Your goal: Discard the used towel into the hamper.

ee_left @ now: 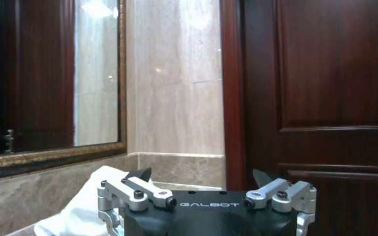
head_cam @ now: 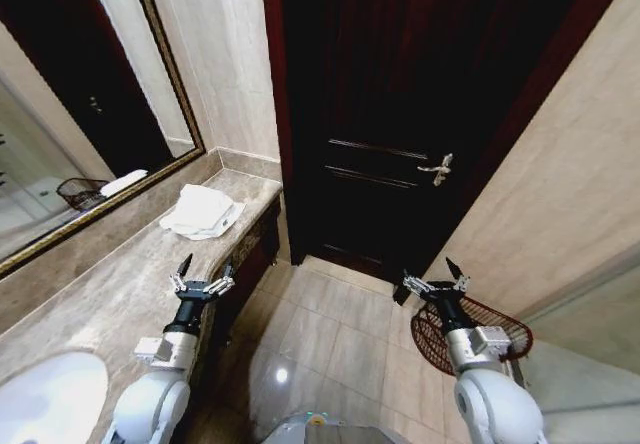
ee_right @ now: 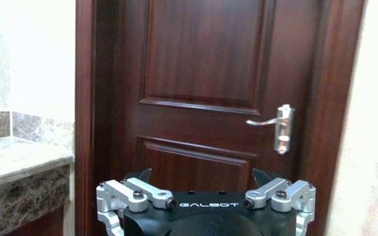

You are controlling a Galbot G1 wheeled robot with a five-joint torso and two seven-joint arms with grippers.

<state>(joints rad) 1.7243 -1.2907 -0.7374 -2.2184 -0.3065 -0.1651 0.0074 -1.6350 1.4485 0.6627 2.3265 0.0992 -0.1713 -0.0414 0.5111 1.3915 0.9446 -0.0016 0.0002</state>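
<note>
Towel (head_cam: 203, 210) lies on countertop (head_cam: 110, 284), ungrasped; your left gripper (head_cam: 202, 274) and right gripper (head_cam: 436, 276) spread, empty; hamper (head_cam: 505, 331) awaits, nothing done.

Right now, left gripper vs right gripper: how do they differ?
The left gripper hovers over the marble counter, short of the white towel; the right gripper hangs over the floor tiles, just above the hamper by the wall. The left faces the mirror corner; the right faces the door handle. Both are open and empty.
</note>
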